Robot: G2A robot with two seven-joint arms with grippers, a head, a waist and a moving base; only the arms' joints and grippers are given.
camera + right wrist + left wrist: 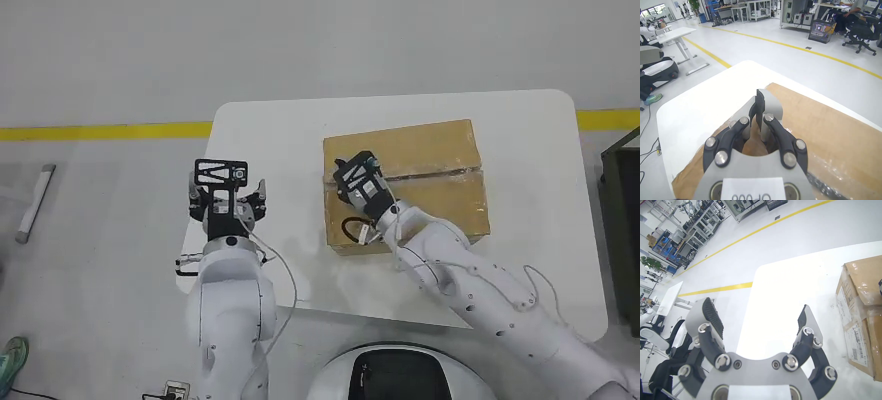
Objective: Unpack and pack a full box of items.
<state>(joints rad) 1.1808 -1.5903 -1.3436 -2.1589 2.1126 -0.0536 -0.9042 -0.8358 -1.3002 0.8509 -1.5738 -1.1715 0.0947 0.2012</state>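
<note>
A brown cardboard box (430, 150) sits around the middle of the white counter (270, 130). Its flaps are closed, with clear glossy tape along the middle seam and white labels on the end face. The right claw (758, 106) is clenched on nothing over the box's left end, by the seam. The left claw (757, 309) is spread wide above bare counter beside the box.

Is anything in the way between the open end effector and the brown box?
No, nothing visible. Just a stretch of white table lies between the left end effector, which is open, and the cardboard box. The right end effector is shut above the box's top.
</note>
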